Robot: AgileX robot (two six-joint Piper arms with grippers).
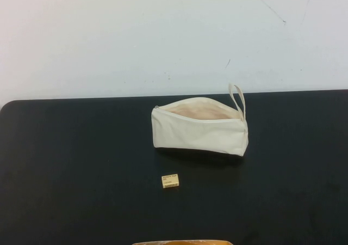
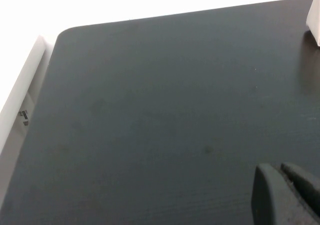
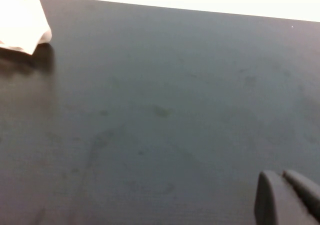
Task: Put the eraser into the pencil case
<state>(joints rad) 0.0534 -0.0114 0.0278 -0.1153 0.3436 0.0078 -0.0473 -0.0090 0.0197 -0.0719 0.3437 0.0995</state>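
The cream-white pencil case (image 1: 199,127) lies on the black table, unzipped, with its pale beige lining showing and its loop strap (image 1: 237,99) at the right end. The tiny cream-yellow eraser (image 1: 169,181) lies on the table just in front of the case, apart from it. Neither arm shows in the high view. My left gripper (image 2: 279,171) is shut and empty over bare table; a corner of the case (image 2: 315,17) shows at that view's edge. My right gripper (image 3: 281,177) is shut and empty over bare table; an end of the case (image 3: 22,25) shows in that view.
The black table (image 1: 65,163) runs back to a white wall (image 1: 136,32). A tan object (image 1: 182,243) peeks in at the front edge of the high view. A white panel (image 2: 20,90) stands beside the table's rounded corner in the left wrist view.
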